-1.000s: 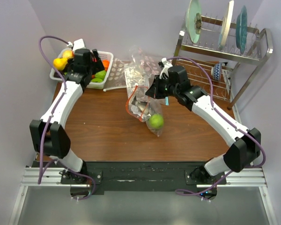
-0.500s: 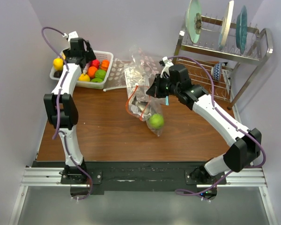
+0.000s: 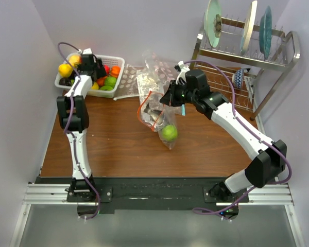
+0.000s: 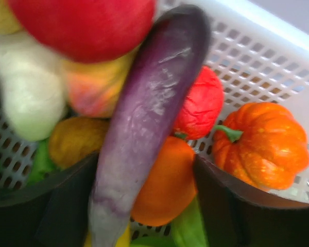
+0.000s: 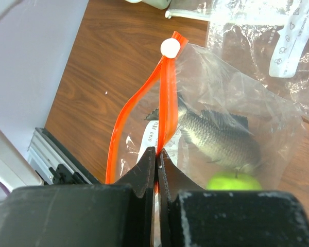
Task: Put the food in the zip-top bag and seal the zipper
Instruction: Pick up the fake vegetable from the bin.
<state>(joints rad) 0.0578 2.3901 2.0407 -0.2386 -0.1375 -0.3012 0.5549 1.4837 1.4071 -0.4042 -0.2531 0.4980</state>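
**Overhead view.** The left claw hangs over a white basket of toy food at the far left corner of the bench. The right claw grips the clear bag by its mouth near the middle of the bench. A green fruit sits in the bag's near end. A dish rack stands at the far right.

**Left wrist view.** The left claw's fingers stand wide apart, with a purple eggplant running lengthwise between them. The right-hand finger is clear of the eggplant. Whether the other finger touches it cannot be told. An orange pumpkin lies against the basket wall.

**Right wrist view.** The right claw is pressed shut on the orange-red zipper, partway along the strip. A white slider sits at the strip's far end. Beside the pinch the two halves of the strip bow apart, so the mouth gapes. Inside the bag a grey fish lies just above the green fruit.
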